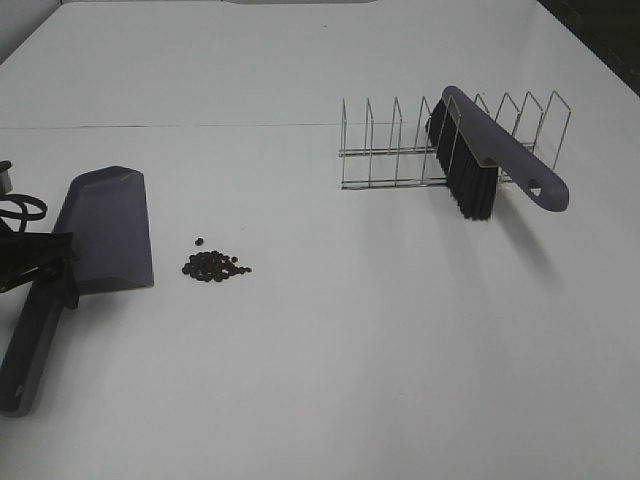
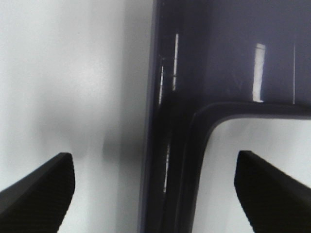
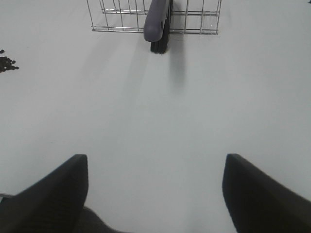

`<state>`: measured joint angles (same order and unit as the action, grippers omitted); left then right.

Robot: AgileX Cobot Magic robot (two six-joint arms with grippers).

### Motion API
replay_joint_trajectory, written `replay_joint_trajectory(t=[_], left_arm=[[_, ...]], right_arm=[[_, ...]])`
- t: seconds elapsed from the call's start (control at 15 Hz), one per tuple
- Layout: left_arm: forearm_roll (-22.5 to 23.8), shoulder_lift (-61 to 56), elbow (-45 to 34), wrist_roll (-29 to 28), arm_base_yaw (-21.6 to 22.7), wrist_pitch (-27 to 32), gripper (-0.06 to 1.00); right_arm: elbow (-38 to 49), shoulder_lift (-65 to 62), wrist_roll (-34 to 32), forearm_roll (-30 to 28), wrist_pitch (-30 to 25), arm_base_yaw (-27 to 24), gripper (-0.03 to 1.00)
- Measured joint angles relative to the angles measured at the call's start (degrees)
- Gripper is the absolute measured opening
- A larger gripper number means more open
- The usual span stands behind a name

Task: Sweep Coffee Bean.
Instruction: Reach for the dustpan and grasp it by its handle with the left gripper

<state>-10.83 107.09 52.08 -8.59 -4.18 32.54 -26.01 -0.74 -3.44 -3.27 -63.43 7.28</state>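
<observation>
Our left gripper [image 2: 153, 160], wide open and empty like the right gripper [image 3: 155, 165], straddles the dustpan handle [image 2: 165, 145] at the desk's [image 1: 400, 350] left edge; the coffee beans lie just rightward.

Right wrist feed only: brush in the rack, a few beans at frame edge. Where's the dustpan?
Observer: The dustpan lies flat just left of the coffee beans in the high view, with a gap between them.
Operator: Anything holding it?
Observer: No. The left gripper is open, its jaws straddling the dustpan's handle, not closed on it.
</observation>
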Motion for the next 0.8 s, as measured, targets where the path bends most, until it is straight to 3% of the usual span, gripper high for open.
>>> replay_joint_trajectory(t=[0.4, 0.6, 0.8], left_arm=[[1.2, 6.0, 6.7, -0.4, -3.7, 5.2, 0.82], [8.1, 8.5, 8.6, -9.6, -5.5, 7.4, 0.79], [8.5, 8.7, 8.7, -11.3, -5.5, 7.6, 0.7]], right_arm=[[0.0, 0.0, 0.0, 0.0, 0.0, 0.0, 0.72], [0.0, 0.0, 0.0, 0.0, 0.0, 0.0, 0.72], [0.0, 0.0, 0.0, 0.0, 0.0, 0.0, 0.72]])
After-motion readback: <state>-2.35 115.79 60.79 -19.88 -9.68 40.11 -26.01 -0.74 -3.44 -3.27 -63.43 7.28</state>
